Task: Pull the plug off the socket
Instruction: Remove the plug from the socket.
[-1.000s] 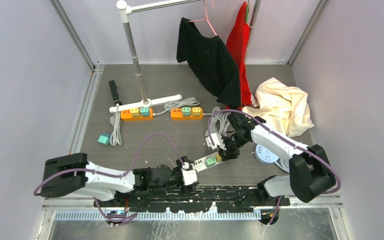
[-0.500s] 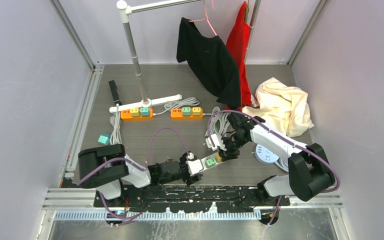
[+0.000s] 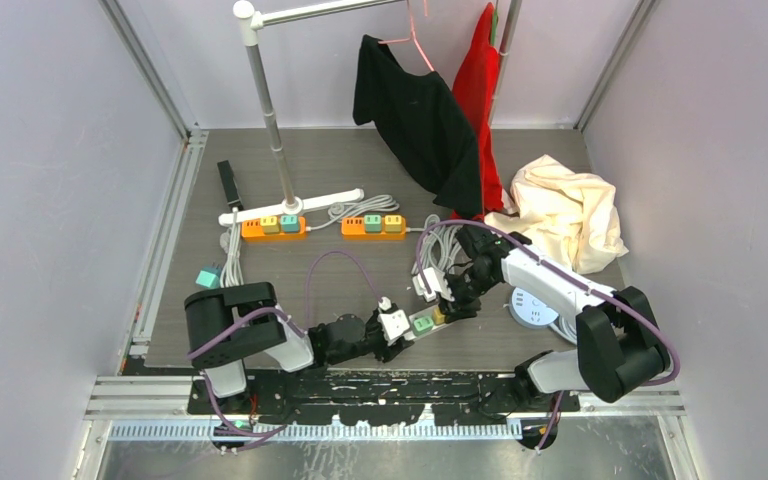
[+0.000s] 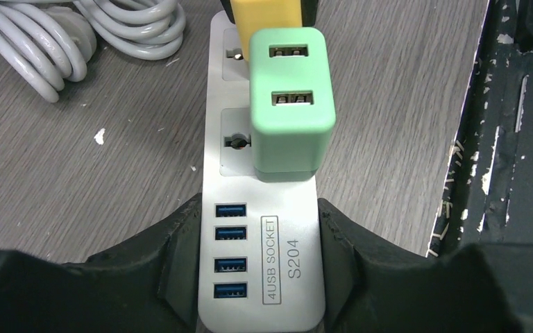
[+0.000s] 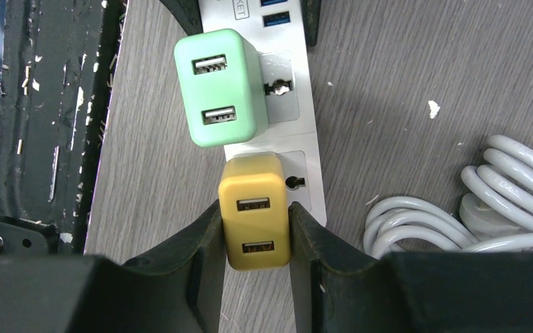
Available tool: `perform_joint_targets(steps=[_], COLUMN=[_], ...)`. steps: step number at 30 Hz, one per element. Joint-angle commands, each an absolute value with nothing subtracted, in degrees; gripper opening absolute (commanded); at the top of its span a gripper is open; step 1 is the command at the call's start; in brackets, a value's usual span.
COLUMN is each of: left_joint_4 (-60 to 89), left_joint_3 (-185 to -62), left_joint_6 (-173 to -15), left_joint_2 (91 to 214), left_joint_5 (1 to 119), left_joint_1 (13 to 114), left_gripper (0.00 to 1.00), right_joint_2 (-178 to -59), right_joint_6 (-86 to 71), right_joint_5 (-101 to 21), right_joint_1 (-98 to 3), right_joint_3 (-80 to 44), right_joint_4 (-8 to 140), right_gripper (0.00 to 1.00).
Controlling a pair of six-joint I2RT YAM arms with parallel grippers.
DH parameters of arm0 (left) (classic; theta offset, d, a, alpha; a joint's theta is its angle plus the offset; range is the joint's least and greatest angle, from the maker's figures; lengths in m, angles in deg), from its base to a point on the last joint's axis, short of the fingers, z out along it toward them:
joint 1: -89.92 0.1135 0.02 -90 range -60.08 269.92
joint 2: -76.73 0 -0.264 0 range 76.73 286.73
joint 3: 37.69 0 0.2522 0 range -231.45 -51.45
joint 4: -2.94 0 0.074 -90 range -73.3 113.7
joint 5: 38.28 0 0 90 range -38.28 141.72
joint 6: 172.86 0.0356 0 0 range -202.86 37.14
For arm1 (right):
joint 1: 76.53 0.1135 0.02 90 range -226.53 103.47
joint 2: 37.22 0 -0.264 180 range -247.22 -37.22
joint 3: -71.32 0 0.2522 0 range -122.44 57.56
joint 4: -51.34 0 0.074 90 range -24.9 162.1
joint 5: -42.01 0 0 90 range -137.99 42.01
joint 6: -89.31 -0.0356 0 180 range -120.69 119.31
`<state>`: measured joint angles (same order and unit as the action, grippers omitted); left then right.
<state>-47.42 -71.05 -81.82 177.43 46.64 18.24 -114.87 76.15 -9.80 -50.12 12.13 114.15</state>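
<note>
Well, your right gripper gripped the yellow plug, which sat plugged into the white power strip just beside the green plug. Your left gripper pinched the strip's USB end, half closed.

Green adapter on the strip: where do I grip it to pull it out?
Pinch the green adapter across its long flat sides, from above. The yellow adapter, shut in the right gripper, crowds one end; the power strip lies underneath.
</note>
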Motion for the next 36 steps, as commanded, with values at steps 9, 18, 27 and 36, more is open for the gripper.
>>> perform_joint_targets(steps=[9,18,27,36], left_joint_4=[-48.41,-45.41,-41.61,-40.25], left_joint_3=[-71.66,-70.61,-70.96,-70.53], left_joint_6=[-85.33,-87.85,-88.31,-88.33], left_joint_2=[177.77,175.97,174.00,173.89], left_joint_5=[45.96,45.20,45.92,45.82], left_joint_1=[18.09,18.10,18.10,18.11], left_gripper=[0.00,0.00,0.00,0.00], right_joint_2=[-114.22,-113.18,-112.47,-112.08], right_joint_6=[77.34,78.01,76.94,74.98], right_joint_5=[-5.34,-2.28,0.38,-1.21], right_joint_1=[-50.08,-50.08,-50.08,-55.21], right_joint_3=[11.45,11.79,11.16,10.12], right_joint_4=[116.71,116.94,117.07,116.97], right_gripper=[0.33,0.49,0.40,0.02])
